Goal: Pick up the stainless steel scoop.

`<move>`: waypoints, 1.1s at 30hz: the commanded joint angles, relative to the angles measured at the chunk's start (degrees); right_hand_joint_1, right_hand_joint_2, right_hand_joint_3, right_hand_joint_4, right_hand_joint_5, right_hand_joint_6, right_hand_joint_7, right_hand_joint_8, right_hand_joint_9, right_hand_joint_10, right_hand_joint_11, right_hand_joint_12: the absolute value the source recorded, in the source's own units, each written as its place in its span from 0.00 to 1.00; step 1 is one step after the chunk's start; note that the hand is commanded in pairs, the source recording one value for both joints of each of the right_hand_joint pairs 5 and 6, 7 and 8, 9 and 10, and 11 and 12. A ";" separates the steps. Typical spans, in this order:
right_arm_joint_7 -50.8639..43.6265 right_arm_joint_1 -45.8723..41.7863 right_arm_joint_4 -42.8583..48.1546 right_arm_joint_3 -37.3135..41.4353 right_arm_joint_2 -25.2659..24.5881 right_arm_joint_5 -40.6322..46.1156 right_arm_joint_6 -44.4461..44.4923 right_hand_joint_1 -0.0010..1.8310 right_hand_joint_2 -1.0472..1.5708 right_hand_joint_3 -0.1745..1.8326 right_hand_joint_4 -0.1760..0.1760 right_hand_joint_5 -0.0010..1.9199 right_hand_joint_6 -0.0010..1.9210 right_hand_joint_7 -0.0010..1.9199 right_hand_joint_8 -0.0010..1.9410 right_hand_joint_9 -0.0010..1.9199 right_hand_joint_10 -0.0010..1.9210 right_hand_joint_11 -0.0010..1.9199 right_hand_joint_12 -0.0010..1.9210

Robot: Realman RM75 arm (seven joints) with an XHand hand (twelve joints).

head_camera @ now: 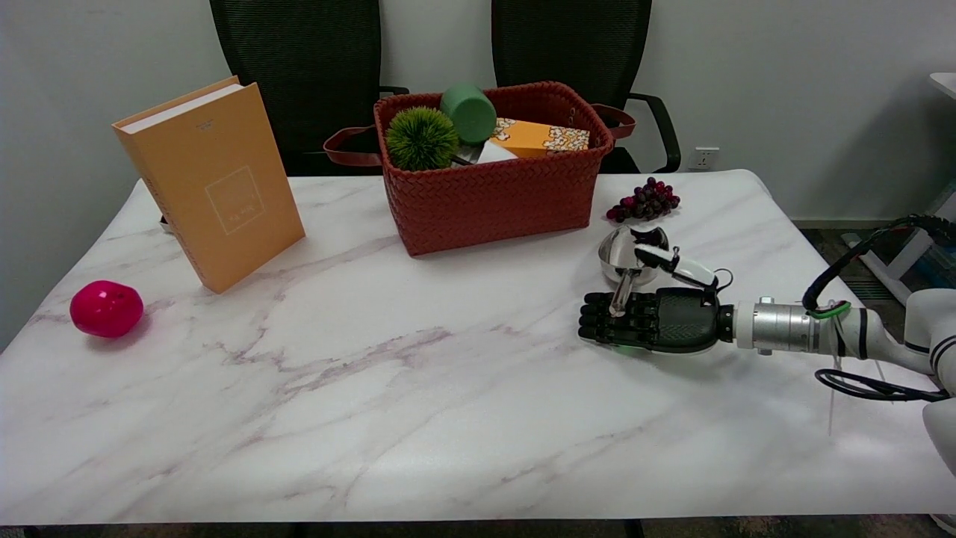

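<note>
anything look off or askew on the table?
Nothing spilled or damaged. Two oddities: the orange book stands upright, not lying flat, and the green cup lies tipped over on the heap in the red basket. The right robot hand lies by the scoop; whether it grips is unclear.

One camera only, high over the near edge of the desk, looking down and across it toward the far wall; chairs fill the frame's top.
</note>
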 commanded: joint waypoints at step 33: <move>0.14 0.34 -0.48 0.34 -0.14 -0.10 3.95 0.60 0.58 0.04 0.50 0.00 0.00 0.00 0.00 0.00 0.00 0.00 0.00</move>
